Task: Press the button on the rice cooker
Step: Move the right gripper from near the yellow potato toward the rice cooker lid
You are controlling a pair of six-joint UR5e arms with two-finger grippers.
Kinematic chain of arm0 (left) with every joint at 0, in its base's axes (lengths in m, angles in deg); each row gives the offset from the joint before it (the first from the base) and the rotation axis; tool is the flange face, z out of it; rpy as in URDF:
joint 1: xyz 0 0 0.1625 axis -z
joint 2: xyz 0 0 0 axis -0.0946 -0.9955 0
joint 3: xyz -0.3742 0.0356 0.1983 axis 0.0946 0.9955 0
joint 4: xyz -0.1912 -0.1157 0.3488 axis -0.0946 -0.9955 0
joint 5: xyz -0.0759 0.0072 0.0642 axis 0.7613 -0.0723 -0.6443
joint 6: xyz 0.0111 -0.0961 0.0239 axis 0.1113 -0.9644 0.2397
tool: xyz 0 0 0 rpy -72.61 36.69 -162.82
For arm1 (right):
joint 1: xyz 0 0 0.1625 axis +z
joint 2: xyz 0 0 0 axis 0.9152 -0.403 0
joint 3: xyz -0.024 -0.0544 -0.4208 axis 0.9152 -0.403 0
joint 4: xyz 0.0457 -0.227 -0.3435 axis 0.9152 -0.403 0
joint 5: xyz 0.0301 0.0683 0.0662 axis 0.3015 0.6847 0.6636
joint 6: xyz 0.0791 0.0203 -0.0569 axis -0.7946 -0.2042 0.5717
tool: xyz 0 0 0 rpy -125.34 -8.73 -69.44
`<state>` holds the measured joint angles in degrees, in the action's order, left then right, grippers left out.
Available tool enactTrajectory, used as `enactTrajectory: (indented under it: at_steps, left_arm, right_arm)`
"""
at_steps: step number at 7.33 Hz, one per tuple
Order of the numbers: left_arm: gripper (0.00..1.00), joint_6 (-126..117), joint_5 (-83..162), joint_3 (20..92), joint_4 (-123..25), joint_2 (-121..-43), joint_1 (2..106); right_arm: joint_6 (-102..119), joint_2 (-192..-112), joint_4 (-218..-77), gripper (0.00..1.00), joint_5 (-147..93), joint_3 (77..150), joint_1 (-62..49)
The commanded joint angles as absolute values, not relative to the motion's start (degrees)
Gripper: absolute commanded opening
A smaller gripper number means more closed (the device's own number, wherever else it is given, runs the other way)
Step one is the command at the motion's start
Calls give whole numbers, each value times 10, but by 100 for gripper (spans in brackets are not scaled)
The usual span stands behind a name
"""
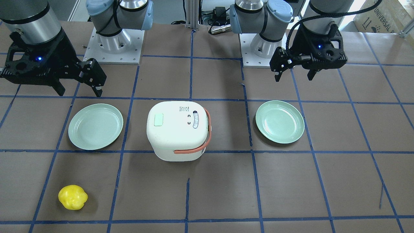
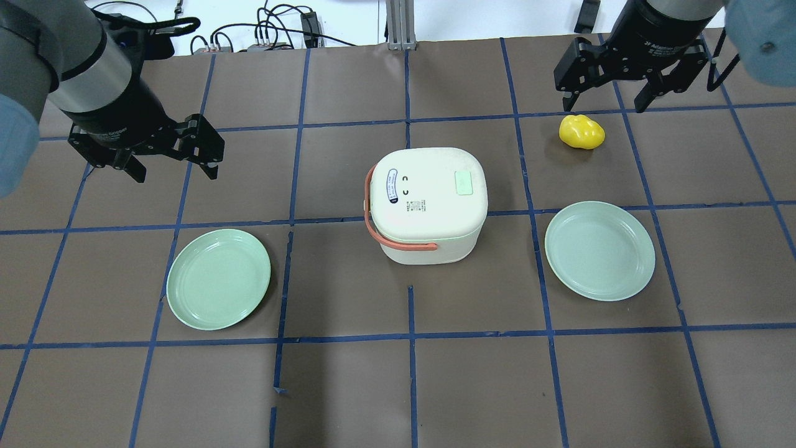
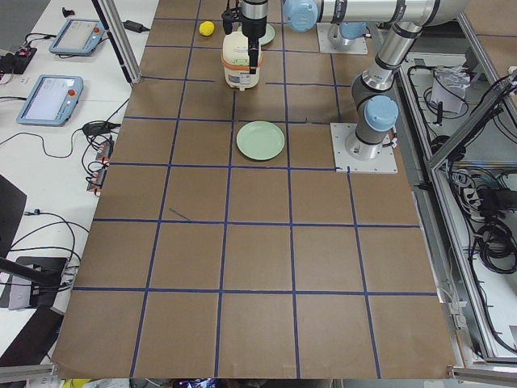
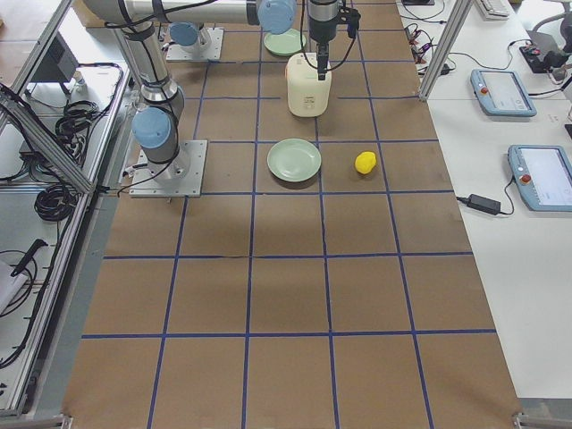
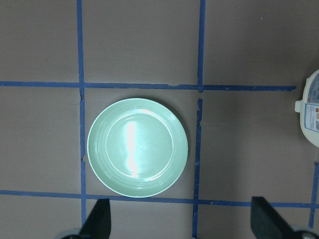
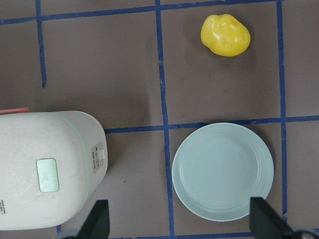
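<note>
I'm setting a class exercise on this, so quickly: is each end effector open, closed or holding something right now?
Left end effector: open, holding nothing.
Right end effector: open, holding nothing.

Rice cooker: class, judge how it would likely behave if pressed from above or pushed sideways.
The rice cooker probably stays put under a downward press: it looks squat and broad-based. A sideways push would likely slide it on the smooth-looking table rather than tip it. Its orange handle lies folded down, so it may swing if caught.
</note>
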<state>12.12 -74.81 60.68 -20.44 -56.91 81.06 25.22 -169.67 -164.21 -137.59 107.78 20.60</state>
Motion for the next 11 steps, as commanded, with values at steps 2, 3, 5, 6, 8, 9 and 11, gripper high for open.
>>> enactTrajectory:
  at_steps: [2, 3, 5, 6, 8, 9, 11]
  left_arm:
    - [100, 121, -748, 607, -204, -569, 811]
    - [100, 121, -748, 607, -205, -569, 811]
    - [100, 121, -748, 607, -205, -569, 811]
    - [100, 121, -748, 607, -204, -569, 811]
    - [100, 121, -748, 607, -204, -569, 811]
    - [100, 122, -748, 607, -205, -569, 811]
    - [100, 121, -748, 607, -205, -569, 811]
  right_arm:
    - [253, -1697, -1643, 99, -1376, 1076, 206]
    - [253, -1697, -1643, 99, -1375, 1076, 206]
    - [253, -1697, -1643, 85, -1375, 1076, 206]
    - [254, -1697, -1642, 45, -1374, 1075, 206]
    - [257, -1698, -1637, 7, -1326, 1076, 207]
    - [258, -1698, -1636, 7, -1282, 1081, 209]
    - [260, -1698, -1635, 7, -1204, 1087, 223]
